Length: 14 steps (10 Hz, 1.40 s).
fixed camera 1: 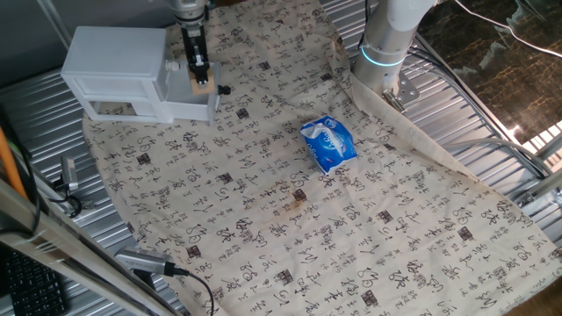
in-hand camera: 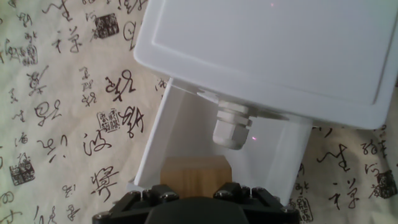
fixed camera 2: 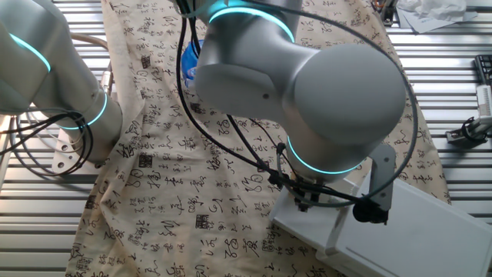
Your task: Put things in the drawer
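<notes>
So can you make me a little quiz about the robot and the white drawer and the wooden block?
1. True or false: the wooden block is lying on the cloth next to the blue packet.
2. Where is the hand right now? A) over the open drawer B) over the blue packet C) off the table
3. Fill in the gap: the drawer of the white cabinet is pulled ____.

Key: 1 false, the block is at the hand's fingertips above the drawer. 2 A. 3 out (open).
</notes>
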Motion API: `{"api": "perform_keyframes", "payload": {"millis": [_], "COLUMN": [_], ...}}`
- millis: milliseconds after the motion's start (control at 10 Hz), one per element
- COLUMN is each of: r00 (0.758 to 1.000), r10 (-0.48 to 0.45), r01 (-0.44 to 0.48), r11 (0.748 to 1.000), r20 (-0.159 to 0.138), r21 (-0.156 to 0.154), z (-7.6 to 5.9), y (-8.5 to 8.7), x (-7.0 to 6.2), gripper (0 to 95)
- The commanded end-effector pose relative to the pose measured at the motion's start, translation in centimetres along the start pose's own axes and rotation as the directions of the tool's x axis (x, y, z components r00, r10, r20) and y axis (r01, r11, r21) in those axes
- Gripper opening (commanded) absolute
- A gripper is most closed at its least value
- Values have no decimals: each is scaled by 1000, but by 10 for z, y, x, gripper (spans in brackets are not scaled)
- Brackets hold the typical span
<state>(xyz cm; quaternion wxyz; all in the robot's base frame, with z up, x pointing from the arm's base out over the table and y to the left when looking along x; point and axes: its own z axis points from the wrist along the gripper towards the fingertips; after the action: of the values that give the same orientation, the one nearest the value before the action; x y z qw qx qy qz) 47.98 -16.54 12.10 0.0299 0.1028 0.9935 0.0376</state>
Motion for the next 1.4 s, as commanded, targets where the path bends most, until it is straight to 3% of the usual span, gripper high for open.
{"api": "perform_keyframes", "payload": {"millis": [100, 400, 900, 1100, 1400], "r00": [1000, 1000, 1000, 1000, 1000], "r10": [0, 4, 5, 3, -11], "r01": [0, -4, -5, -3, 11], "r11": [1000, 1000, 1000, 1000, 1000], "r20": [0, 0, -3, -8, -22], "r21": [0, 2, 6, 2, 9], "z": [0, 1, -13, -29, -58], "y": [0, 3, 21, 32, 71], "x": [0, 1, 7, 13, 33], "gripper": [0, 0, 0, 0, 0]}}
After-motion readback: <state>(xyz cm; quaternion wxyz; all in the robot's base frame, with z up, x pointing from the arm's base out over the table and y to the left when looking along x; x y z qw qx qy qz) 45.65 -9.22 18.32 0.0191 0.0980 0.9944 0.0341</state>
